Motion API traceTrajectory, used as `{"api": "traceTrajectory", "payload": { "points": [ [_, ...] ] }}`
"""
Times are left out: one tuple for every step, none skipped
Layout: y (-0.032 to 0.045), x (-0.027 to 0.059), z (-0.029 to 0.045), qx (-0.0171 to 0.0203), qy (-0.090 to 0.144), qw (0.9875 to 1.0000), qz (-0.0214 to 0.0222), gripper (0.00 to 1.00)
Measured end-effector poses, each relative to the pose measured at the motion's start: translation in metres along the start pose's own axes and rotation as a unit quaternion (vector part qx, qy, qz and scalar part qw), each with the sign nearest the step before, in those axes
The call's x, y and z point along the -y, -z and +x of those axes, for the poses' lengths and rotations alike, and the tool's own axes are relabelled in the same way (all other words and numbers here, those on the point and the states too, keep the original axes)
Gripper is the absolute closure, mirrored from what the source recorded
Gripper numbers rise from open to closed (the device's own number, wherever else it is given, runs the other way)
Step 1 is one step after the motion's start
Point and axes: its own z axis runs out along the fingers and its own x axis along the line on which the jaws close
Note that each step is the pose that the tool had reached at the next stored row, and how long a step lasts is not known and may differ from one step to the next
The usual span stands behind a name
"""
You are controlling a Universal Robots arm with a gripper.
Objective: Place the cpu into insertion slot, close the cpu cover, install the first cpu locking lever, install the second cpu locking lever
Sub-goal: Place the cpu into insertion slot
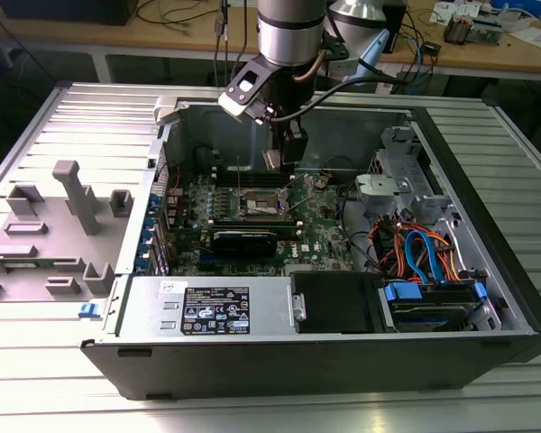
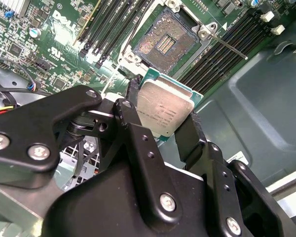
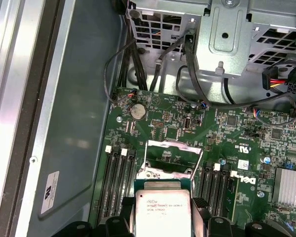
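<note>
While the arm hangs over the open computer case point(image 1: 500, 298), we log the gripper point(image 2: 164, 111) clamped on the cpu point(image 2: 166, 104). Its fingers point(image 2: 187, 136) press two opposite edges, and the metal top faces the second wrist camera. The chip is held clear of the green motherboard point(image 1: 320, 233). In the exterior view the gripper sits at one o'clock from the insertion slot point(image 1: 257, 206). The slot's dark centre lies bare, the cpu cover point(image 3: 173, 143) stands raised, and one locking lever point(image 2: 230, 49) is swung free.
</note>
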Motion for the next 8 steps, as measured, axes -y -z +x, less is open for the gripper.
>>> {"api": "traceTrajectory", "payload": {
  "points": [
    [0.0,0.0,0.0,0.0,0.0,1.0,0.0,0.46],
    [0.0,0.0,0.0,0.0,0.0,1.0,0.0,0.46],
    [0.0,0.0,0.0,0.0,0.0,1.0,0.0,0.46],
    [0.0,0.0,0.0,0.0,0.0,1.0,0.0,0.46],
    [0.0,0.0,0.0,0.0,0.0,1.0,0.0,0.46],
    [0.0,0.0,0.0,0.0,0.0,1.0,0.0,0.46],
    [0.0,0.0,0.0,0.0,0.0,1.0,0.0,0.46],
    [0.0,0.0,0.0,0.0,0.0,1.0,0.0,0.46]
  ]
}}
